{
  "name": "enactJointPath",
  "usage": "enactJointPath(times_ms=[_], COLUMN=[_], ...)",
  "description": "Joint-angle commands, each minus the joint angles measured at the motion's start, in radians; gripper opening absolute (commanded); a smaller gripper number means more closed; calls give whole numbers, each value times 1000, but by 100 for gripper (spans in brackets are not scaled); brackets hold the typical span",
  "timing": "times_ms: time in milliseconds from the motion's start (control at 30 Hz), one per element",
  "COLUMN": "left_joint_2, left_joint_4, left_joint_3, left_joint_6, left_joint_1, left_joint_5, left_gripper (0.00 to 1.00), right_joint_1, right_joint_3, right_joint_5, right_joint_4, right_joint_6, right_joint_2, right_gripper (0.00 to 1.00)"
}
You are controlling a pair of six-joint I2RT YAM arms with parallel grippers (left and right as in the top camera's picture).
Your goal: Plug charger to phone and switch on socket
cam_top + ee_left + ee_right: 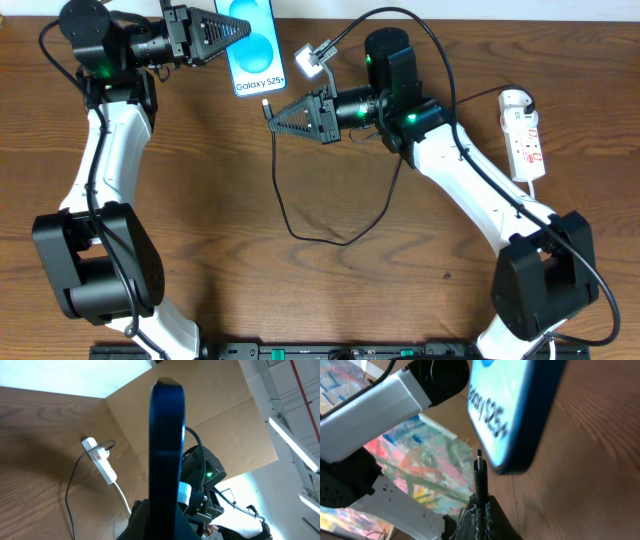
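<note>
Wooden desk (330, 300): left claw (238, 32) pinches the phone (262, 60) at 12 o'clock; socket (524, 135) at 3. Right claw (270, 116) pinches the charger plug tip (480, 472) just short of the phone's edge. Plugging step; next, align tip with port.

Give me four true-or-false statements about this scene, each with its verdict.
1. The left end effector grips the slim blue-screened smartphone. True.
2. The small black charger plug tip is already seated in the smartphone. False: it sits just short of the smartphone's edge, not inserted.
3. The right end effector is shut on the plug tip. True.
4. The narrow white power strip lies on the robot's left side. False: it lies on the robot's right side.
</note>
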Motion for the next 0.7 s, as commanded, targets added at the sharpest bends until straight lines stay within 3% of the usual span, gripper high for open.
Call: enactJointPath(times_ms=[0, 667], left_joint_2=[-17, -17], left_joint_4=[7, 7], left_joint_3=[4, 4], left_joint_6=[9, 10], left_joint_1=[0, 0], left_joint_5=[2, 2], left_gripper=[6, 7], right_joint_1=[-16, -11], right_joint_3=[1, 1], right_joint_5=[-5, -48], right_joint_4=[45, 175], right_joint_6=[52, 140], right_joint_2=[23, 51], right_gripper=[1, 1])
